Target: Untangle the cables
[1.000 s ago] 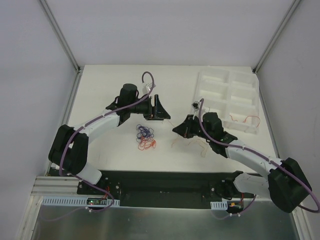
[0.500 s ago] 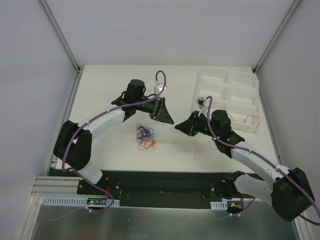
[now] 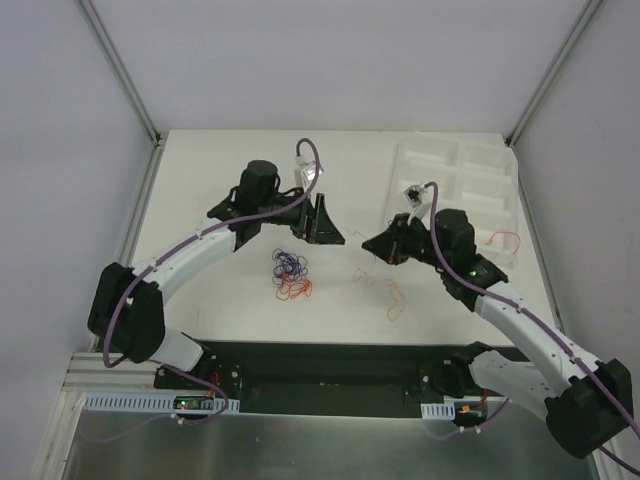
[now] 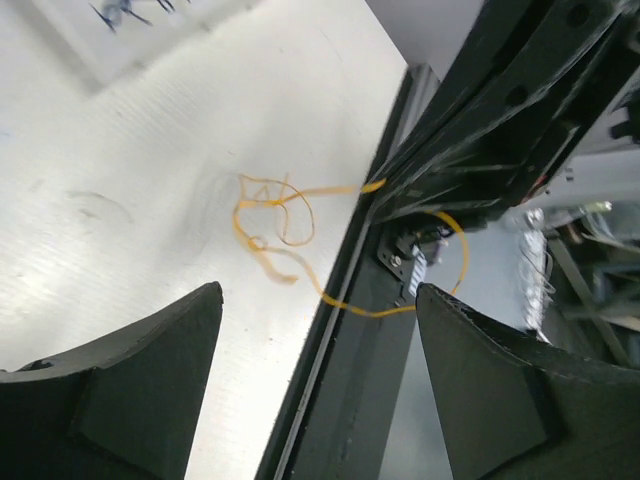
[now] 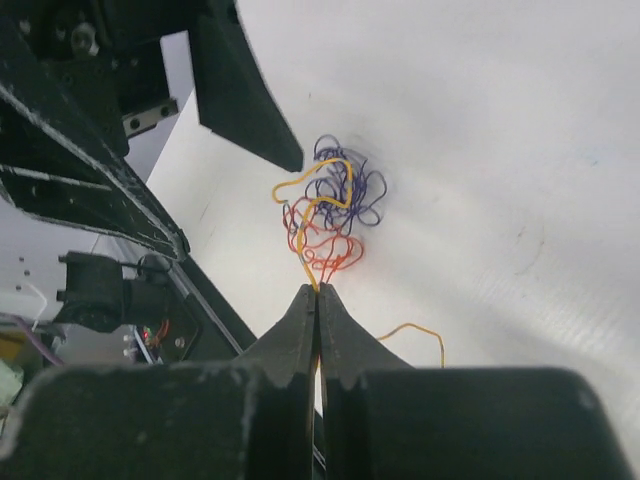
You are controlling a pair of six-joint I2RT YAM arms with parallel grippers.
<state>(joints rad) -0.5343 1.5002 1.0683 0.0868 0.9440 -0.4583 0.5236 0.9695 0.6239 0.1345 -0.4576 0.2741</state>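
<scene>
Hair-thin orange curly wire (image 4: 272, 215): was pinched in the closed right gripper (image 5: 318, 300), apart from the purple-blue and red wire knot (image 3: 291, 276) lying on the white table (image 3: 220, 200); left gripper (image 4: 320, 288) stood open, empty; separation step judged underway, next probably setting the strand down clear.

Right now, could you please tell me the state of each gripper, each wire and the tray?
left gripper: open, holding nothing.
right gripper: shut, pinching the orange wire.
orange wire: pinched by the right gripper, partly curled on the table.
purple-blue and red wires: bunched together on the table, no gripper touching.
lone red wire: lying loose in the tray.
tray: flat on the table.
</scene>
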